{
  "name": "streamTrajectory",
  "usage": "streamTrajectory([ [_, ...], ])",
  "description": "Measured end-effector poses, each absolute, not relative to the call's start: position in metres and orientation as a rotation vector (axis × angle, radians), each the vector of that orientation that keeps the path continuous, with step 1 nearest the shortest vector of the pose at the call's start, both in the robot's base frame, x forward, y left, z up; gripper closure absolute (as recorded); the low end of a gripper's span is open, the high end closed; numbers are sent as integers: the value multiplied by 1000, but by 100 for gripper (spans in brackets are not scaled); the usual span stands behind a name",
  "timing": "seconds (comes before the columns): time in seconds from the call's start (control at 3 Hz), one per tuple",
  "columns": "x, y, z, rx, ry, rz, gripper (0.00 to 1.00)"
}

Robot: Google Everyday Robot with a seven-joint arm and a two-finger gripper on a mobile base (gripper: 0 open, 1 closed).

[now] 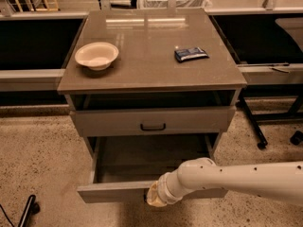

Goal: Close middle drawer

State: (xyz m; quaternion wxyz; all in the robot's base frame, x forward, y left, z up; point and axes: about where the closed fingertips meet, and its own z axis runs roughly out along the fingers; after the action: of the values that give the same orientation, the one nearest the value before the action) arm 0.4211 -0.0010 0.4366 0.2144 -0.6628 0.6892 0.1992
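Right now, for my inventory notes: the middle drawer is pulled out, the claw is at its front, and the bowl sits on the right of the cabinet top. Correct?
Not quite: the camera view shows the bowl on the left of the cabinet top. The middle drawer is pulled out and the claw is at its front.

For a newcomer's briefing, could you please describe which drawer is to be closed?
Find the brown-topped cabinet carrying a bowl and a blue packet. The middle drawer is the grey tray pulled far out beneath the top drawer; unlike that one, the gripper sits at its front.
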Motion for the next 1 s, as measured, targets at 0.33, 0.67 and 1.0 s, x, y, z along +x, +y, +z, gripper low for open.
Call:
streamTrajectory([
  [0.33, 421, -1, 437, -1839, 1912, 553, 12],
  [0.67, 421, -1, 437, -1839, 1912, 553, 0],
  [1.0, 421, -1, 437, -1839, 1912, 553, 0],
])
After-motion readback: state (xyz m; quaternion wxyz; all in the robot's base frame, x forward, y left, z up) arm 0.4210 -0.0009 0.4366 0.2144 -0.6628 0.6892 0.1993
